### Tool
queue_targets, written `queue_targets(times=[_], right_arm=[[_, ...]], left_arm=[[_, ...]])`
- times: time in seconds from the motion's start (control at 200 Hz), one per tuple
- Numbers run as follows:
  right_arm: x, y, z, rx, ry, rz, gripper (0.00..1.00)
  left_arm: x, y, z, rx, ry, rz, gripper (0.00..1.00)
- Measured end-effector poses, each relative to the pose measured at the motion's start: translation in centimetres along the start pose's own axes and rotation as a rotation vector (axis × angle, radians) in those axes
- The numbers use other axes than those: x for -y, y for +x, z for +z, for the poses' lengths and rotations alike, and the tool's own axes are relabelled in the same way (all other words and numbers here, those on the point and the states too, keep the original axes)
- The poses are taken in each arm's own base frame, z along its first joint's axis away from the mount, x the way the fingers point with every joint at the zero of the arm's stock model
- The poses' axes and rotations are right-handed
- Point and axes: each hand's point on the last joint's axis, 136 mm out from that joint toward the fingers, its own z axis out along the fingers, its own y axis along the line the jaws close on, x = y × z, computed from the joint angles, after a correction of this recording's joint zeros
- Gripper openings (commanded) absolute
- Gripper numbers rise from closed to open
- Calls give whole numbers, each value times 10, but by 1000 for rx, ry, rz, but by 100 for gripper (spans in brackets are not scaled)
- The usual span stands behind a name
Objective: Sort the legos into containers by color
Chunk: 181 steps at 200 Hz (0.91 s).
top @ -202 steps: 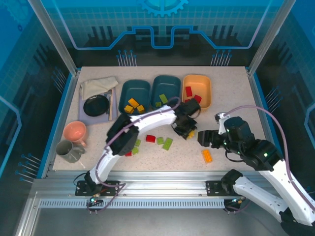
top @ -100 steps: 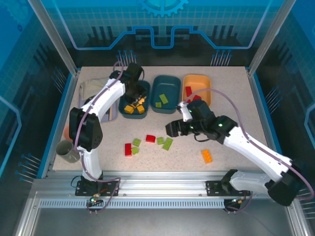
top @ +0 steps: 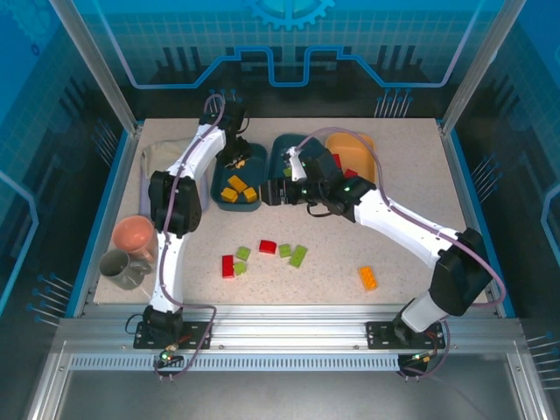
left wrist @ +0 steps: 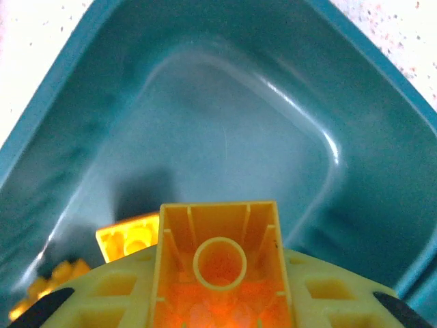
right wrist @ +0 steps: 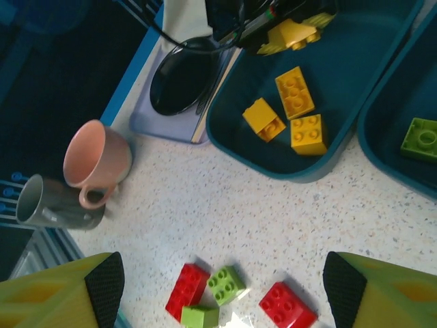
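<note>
My left gripper [top: 234, 160] hangs over the back of the left teal tub [top: 255, 166], shut on an orange-yellow brick [left wrist: 218, 266] whose hollow underside faces the wrist camera. Three orange-yellow bricks [right wrist: 295, 92] lie in that tub [right wrist: 355, 75]. The middle teal tub [top: 308, 144] holds a green brick [right wrist: 420, 139]. Red bricks [top: 350, 173] lie in the light orange tub [top: 360, 138]. My right gripper [top: 273, 192] is open and empty above the table in front of the tubs. Below it lie red bricks [right wrist: 188, 290] and green bricks [right wrist: 227, 283]. An orange brick [top: 368, 277] lies apart at the front right.
A black round dish [right wrist: 181, 78] and a cloth [top: 175, 153] are at the back left. A pink cup [right wrist: 95, 160] and a grey mug [right wrist: 54, 203] stand near the table's left edge. The right arm stretches across the middle tub.
The left gripper carried the orange-yellow brick from mid-table to over the left teal tub. The right gripper swept leftward from the front right to in front of the tubs.
</note>
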Motion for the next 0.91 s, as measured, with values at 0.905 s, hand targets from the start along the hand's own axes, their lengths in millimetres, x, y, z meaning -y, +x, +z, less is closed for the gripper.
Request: queue_targets(times=[0.905], right_arm=[[53, 14, -5, -79, 195, 99, 77]], left_arm=[[-4, -3, 8, 0, -76, 39, 68]])
